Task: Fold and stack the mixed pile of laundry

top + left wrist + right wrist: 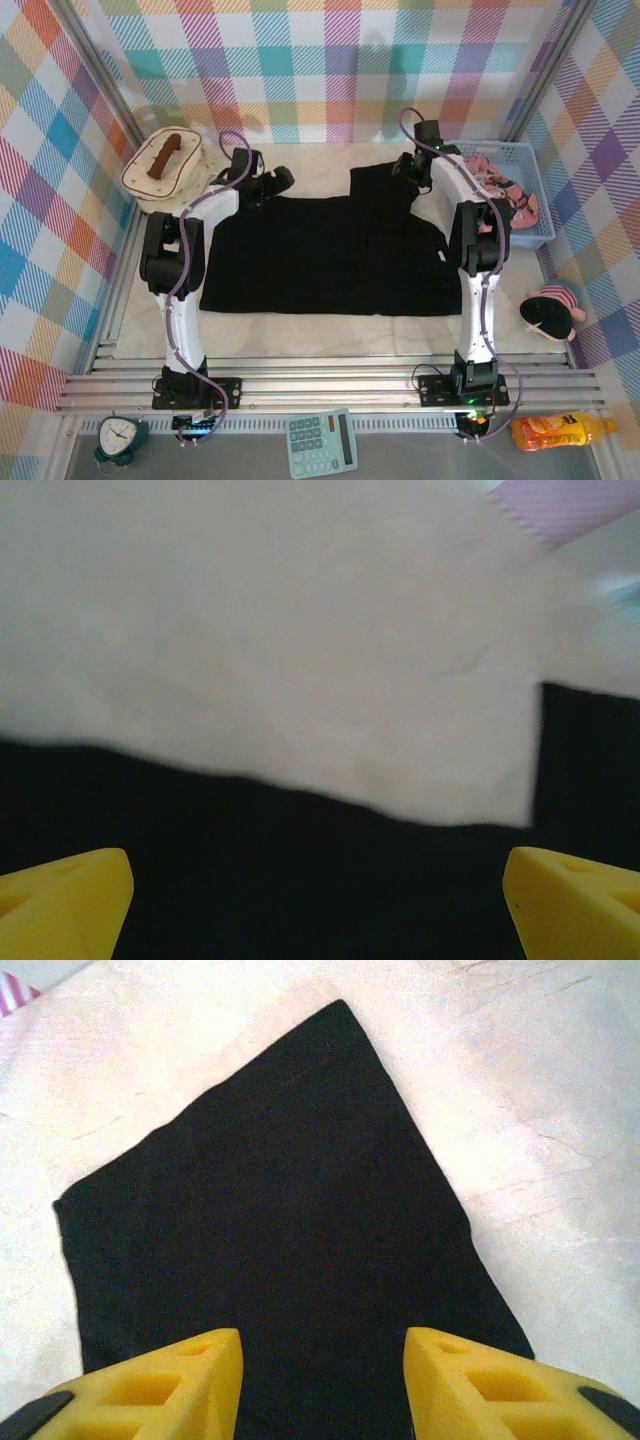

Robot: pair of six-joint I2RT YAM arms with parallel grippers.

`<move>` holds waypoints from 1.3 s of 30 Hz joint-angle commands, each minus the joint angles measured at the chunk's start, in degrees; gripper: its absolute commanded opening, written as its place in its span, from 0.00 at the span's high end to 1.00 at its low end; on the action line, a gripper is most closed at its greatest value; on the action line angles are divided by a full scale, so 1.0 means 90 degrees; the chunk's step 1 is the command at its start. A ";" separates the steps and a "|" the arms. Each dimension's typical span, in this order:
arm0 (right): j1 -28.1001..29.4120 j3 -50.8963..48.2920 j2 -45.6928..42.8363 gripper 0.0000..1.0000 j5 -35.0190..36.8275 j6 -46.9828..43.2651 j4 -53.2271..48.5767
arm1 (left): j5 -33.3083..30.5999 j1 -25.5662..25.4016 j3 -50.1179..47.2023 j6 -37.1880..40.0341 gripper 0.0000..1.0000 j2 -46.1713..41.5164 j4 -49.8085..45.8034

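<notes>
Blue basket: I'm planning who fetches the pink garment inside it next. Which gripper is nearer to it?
Right. The right gripper hovers over the black shirt sleeve beside the basket; the left gripper is at the shirt's opposite corner.

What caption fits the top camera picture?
Two robot arms reach over a black shirt spread on the table.

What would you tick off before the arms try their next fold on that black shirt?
1. The shirt spread flat: ok.
2. The left jaws wide apart, empty, over the shirt's far edge: ok.
3. The right jaws apart, empty, above the sleeve: ok.
4. The pink garment out of the way in the basket: ok.
5. No creases hidden underneath the shirt: cannot tell.
</notes>
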 commanded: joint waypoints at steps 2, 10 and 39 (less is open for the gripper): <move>0.0070 -0.0455 -0.0372 0.47 -0.0118 0.0070 -0.0715 | -0.0515 0.0099 0.0085 0.0136 0.04 0.0294 -0.0243; 0.0061 -0.3409 -0.1997 0.46 0.0076 0.0376 0.0186 | -0.1006 0.0412 0.0025 -0.0157 0.03 0.0778 -0.0652; 0.0032 -0.2814 -0.1696 0.57 -0.0338 0.0537 0.0290 | -0.0275 0.0268 -0.0228 0.0152 0.01 -0.0546 -0.1625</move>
